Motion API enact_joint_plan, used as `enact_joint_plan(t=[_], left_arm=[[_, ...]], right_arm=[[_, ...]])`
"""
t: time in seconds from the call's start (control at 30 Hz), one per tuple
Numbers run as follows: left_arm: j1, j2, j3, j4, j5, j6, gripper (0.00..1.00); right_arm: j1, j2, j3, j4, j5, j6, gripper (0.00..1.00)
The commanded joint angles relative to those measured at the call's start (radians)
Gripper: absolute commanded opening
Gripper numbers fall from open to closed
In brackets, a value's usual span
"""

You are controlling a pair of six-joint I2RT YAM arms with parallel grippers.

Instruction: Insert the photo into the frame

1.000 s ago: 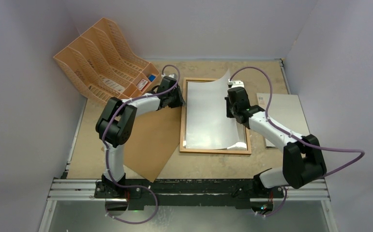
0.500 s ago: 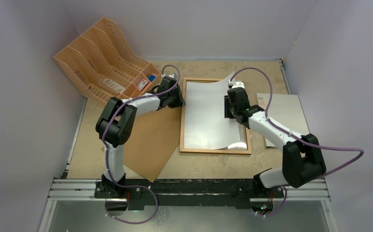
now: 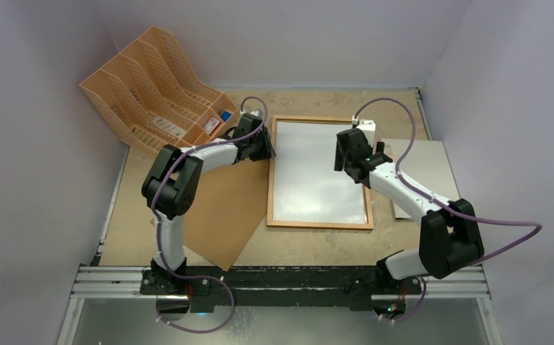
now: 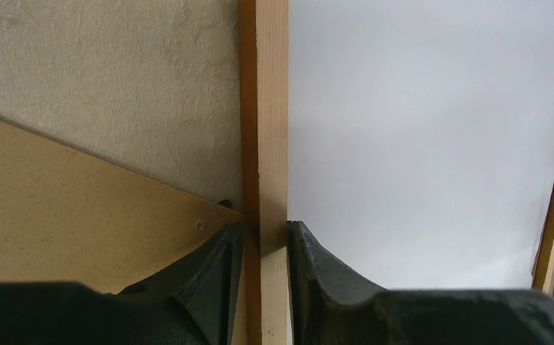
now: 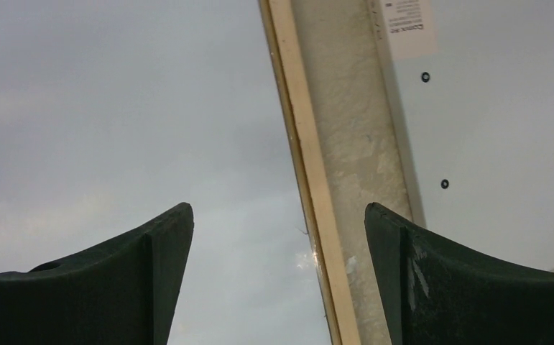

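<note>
Note photo [image 3: 317,176] lying white-back-up inside frame [image 3: 320,226], long axis 12-to-6; left claw [image 4: 265,233] pinching frame's 9 o'clock rail, right claw [image 5: 277,215] spread wide, empty, nearer, above photo's 3 o'clock edge.

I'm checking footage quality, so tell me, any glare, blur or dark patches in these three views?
Top view: evenly lit, sharp, a soft sheen on the photo by the frame's near rail. Left wrist view: the left hand is dark and soft-edged. Right wrist view: a small glint on the frame's edge; the right hand is dark and blurred.
</note>
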Motion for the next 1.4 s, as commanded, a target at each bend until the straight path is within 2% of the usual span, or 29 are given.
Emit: enact_joint_plan(t=[0.0, 0.23, 0.37, 0.63, 0.97, 1.17, 1.37], left_arm=[[0.005, -0.069, 0.038, -0.026, -0.003, 0.046, 0.34], [0.005, -0.158, -0.016, -0.034, 0.016, 0.084, 0.53], [0.005, -0.187, -0.090, -0.016, 0.080, 0.062, 0.59], [-0.014, -0.175, -0.189, 0.030, 0.158, -0.017, 0.62], [-0.056, -0.139, -0.218, 0.055, 0.195, -0.050, 0.62], [-0.056, -0.107, -0.187, 0.144, 0.269, -0.061, 0.62], [-0.057, -0.044, -0.073, 0.134, 0.298, -0.033, 0.62]], right_arm=[[0.004, 0.000, 0.043, -0.065, 0.174, 0.106, 0.91], [-0.004, -0.002, 0.010, 0.005, 0.074, 0.161, 0.98], [-0.087, 0.021, -0.006, 0.056, -0.038, 0.186, 0.99], [-0.274, 0.053, -0.068, 0.223, -0.296, 0.179, 0.99], [-0.375, 0.191, -0.137, 0.375, -0.558, 0.176, 0.99], [-0.381, 0.197, -0.139, 0.413, -0.582, 0.174, 0.95], [-0.390, 0.216, -0.089, 0.425, -0.566, 0.186, 0.91]])
